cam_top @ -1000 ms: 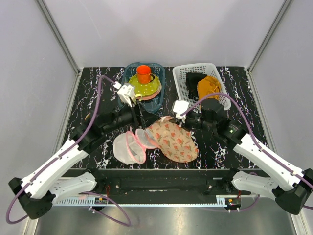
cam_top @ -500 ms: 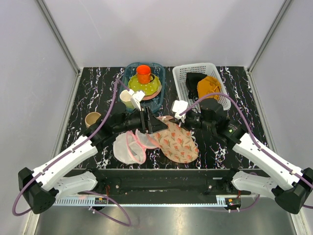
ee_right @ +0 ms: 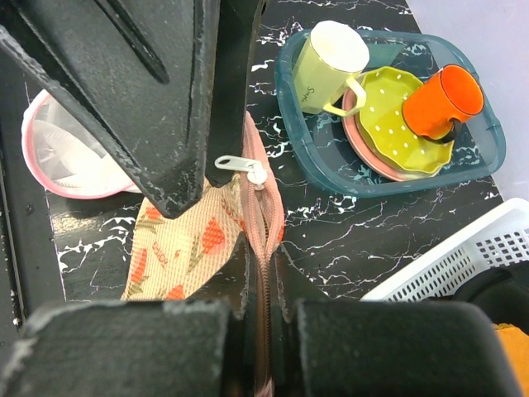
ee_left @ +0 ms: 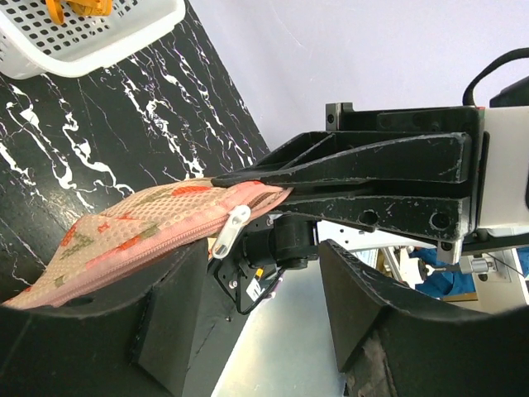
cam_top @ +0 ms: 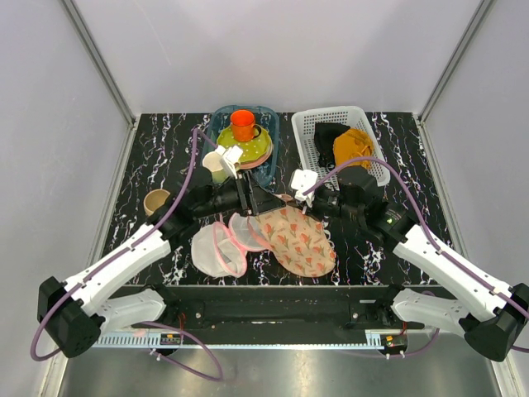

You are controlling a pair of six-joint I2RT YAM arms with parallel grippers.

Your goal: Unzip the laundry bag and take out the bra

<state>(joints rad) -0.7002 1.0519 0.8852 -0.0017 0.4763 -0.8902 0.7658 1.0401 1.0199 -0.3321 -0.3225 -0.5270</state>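
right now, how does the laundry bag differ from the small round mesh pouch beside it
The laundry bag is peach printed fabric; the mesh pouch is white mesh. The bag is larger than the pouch. The right fingers pinch the bag's zip edge; the pouch lies ungripped. Both have pink edging.

You see a peach laundry bag [cam_top: 302, 240] with small red-and-green print and a pink zip edge; the table [cam_top: 157, 157] is black, veined white; the plate [ee_right: 384, 107] is yellow-green with pale dots; the cup [cam_top: 242, 125] orange; the basket [cam_top: 307, 124] white.
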